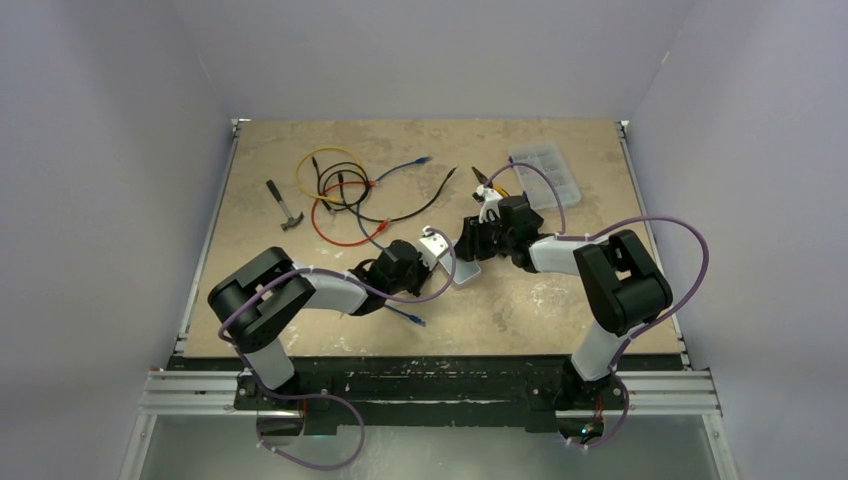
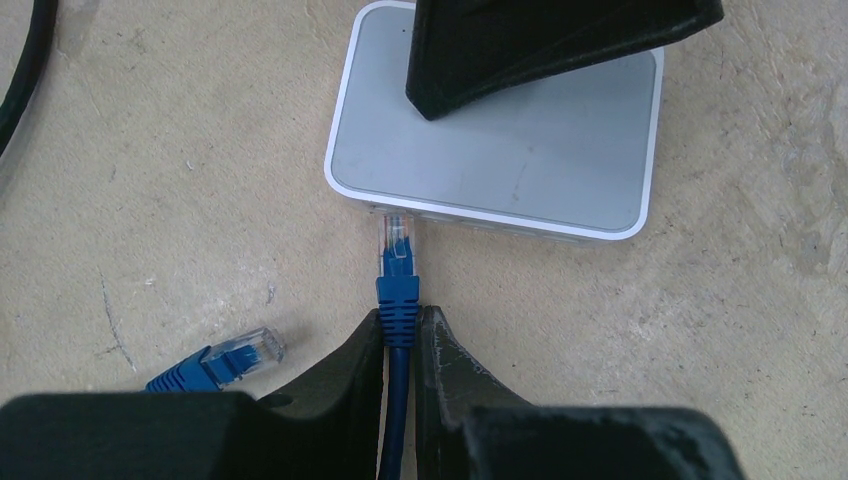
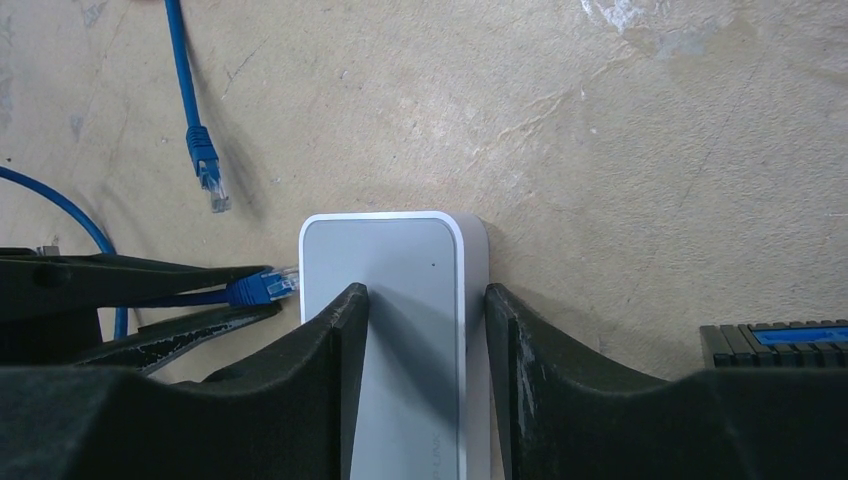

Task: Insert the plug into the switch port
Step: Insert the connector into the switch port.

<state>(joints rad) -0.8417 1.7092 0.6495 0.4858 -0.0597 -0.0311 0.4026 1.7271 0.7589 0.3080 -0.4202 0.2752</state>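
- The left gripper [image 2: 400,328] has its jaws nearly closed, pinching the blue cable [image 2: 398,400] by the boot.
- The plug [image 2: 396,240] juts past the fingertips. Its clear tip meets the port face of the switch [image 2: 560,170], and its body is outside in full view.
- The right gripper [image 3: 425,300] has its jaws about half apart, clamping nothing. 1 finger lies over the switch's grey top and the other sits at its edge; I cannot tell whether it presses down.
- The switch lies flat on the table [image 2: 150,200], between the 2 grippers.
- A loose plug [image 2: 245,350], also blue, lies near the left gripper.
- Farther back are a hammer [image 1: 285,205], a cable tangle [image 1: 335,190] and a clear box [image 1: 545,175].
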